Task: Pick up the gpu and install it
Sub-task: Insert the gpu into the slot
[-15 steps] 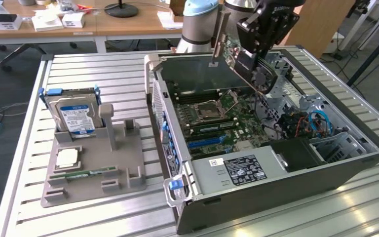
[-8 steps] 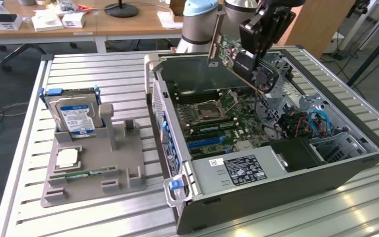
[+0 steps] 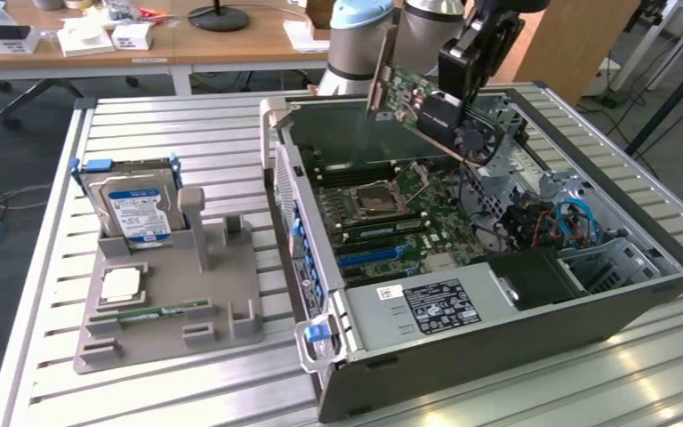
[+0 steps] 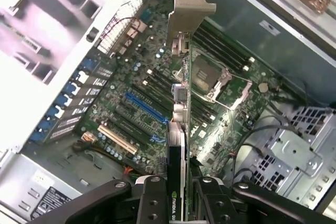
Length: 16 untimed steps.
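One gpu (image 3: 411,100) in claw (image 4: 181,195) — above open case (image 3: 532,342)

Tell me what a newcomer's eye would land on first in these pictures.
The gpu, clamped edge-on in the gripper, hangs tilted above the open computer case, over its green motherboard. On the exterior view's left, a hard drive with a blue-white label stands upright in a grey holder on the slatted table.

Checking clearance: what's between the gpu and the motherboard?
Nothing but open air. In the exterior view the gripper holds the gpu tilted above the motherboard inside the open case.
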Motion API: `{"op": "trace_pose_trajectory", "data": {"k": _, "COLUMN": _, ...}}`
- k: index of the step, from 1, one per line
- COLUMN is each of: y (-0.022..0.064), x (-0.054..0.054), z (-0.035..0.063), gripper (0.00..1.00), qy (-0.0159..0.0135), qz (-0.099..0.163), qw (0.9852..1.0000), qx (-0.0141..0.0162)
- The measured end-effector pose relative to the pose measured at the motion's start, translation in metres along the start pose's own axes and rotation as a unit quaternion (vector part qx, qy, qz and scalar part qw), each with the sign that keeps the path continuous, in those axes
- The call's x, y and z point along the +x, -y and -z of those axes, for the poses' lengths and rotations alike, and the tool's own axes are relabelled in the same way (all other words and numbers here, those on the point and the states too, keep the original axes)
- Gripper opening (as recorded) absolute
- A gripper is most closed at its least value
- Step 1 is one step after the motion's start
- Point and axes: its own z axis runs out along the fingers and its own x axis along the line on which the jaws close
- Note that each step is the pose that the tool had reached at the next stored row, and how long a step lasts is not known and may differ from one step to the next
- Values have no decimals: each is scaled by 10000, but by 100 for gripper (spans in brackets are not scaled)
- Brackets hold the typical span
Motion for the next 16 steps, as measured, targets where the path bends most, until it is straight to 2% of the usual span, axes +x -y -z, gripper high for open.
{"op": "trace_pose_trajectory", "data": {"k": 4, "y": 0, "x": 0, "z": -1, "gripper": 26, "qy": -15, "qz": 359, "qw": 9994, "qx": -9}}
{"op": "trace_pose_trajectory", "data": {"k": 8, "y": 0, "x": 0, "z": -2, "gripper": 26, "qy": -31, "qz": 723, "qw": 9974, "qx": -19}}
{"op": "trace_pose_trajectory", "data": {"k": 12, "y": 0, "x": 0, "z": -2, "gripper": 26, "qy": -46, "qz": 1084, "qw": 9941, "qx": -28}}
{"op": "trace_pose_trajectory", "data": {"k": 16, "y": 0, "x": 0, "z": -3, "gripper": 26, "qy": -62, "qz": 1448, "qw": 9894, "qx": -37}}
